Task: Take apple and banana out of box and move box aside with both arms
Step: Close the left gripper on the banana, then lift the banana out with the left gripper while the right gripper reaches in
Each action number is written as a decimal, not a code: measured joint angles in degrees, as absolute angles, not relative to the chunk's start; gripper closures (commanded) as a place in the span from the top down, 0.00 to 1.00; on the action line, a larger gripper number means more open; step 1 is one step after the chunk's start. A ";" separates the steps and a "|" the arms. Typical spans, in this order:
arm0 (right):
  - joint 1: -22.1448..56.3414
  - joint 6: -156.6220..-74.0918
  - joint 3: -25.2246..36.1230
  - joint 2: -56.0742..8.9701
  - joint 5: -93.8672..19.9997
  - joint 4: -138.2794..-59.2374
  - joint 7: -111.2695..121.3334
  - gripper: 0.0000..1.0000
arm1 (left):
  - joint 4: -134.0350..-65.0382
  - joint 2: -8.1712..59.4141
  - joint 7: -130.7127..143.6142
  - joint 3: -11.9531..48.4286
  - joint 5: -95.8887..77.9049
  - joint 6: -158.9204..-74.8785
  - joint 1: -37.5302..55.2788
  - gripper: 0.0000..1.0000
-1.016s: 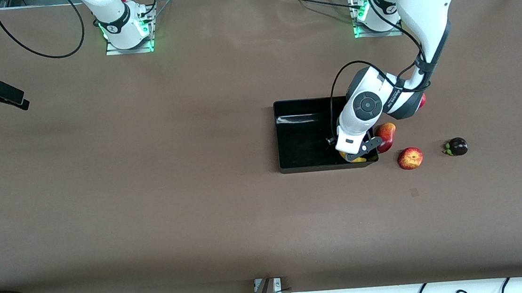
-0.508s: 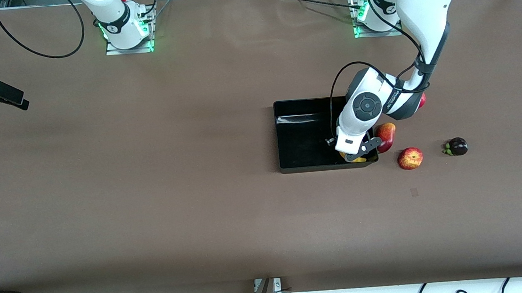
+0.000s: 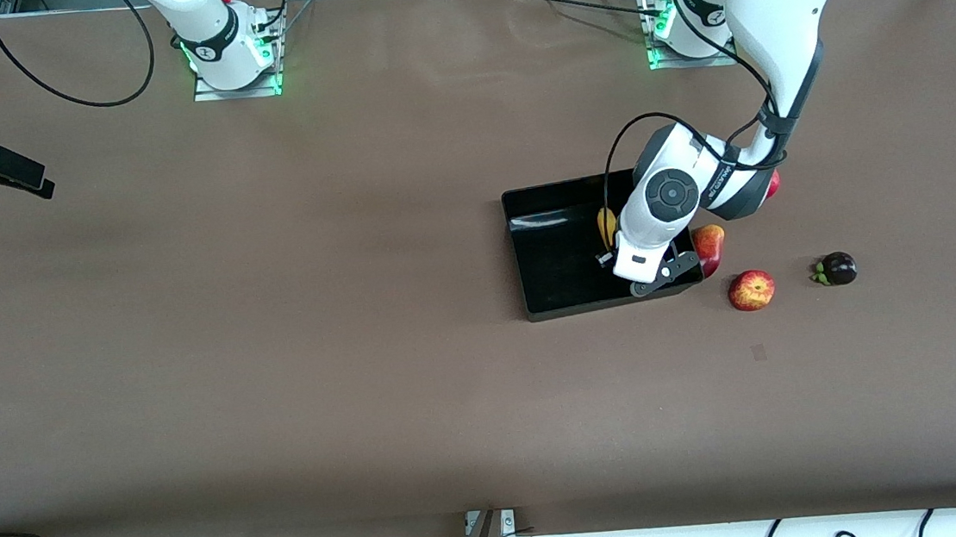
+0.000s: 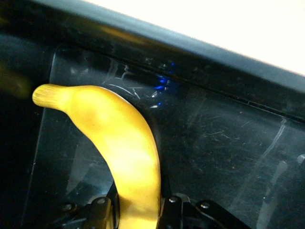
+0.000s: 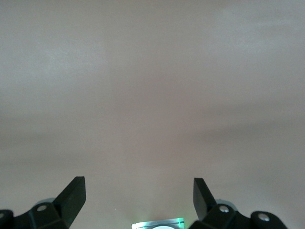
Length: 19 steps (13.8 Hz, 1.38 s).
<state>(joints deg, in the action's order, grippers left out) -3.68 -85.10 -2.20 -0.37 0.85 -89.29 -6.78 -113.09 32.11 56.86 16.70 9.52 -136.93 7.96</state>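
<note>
**Banana gripped inside the box, ready to come out**

The left gripper (image 3: 656,280) is down inside the box (image 3: 549,292), at the corner nearest the front camera toward the left arm's end of the counter (image 3: 279,364). Its fingers are clamped on one end of the banana (image 4: 124,157). In the left wrist view the fruit's long axis runs straight out from the gripper, curving to its free tip close to the box wall. In the front view that yellow tip pokes out beside the wrist, farther from the camera than the gripper. The likely next move is a straight lift clear of the walls.

The apple (image 3: 751,290) already lies on the counter outside the box.

The right gripper (image 5: 138,198) waits with fingers spread wide and nothing in them, over bare counter at the right arm's end, well apart from the box.
</note>
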 measured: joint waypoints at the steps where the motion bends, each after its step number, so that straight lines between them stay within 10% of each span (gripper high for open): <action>1: -3.68 -85.10 -2.21 -0.36 0.85 -89.29 -6.78 1.00 | -112.57 32.04 56.86 16.77 9.52 -135.63 7.96 0.00; 19: -1.16 -84.33 -2.92 -5.29 -3.57 -89.54 -6.72 1.00 | -89.14 24.50 34.87 19.54 4.26 -88.48 -2.45 0.00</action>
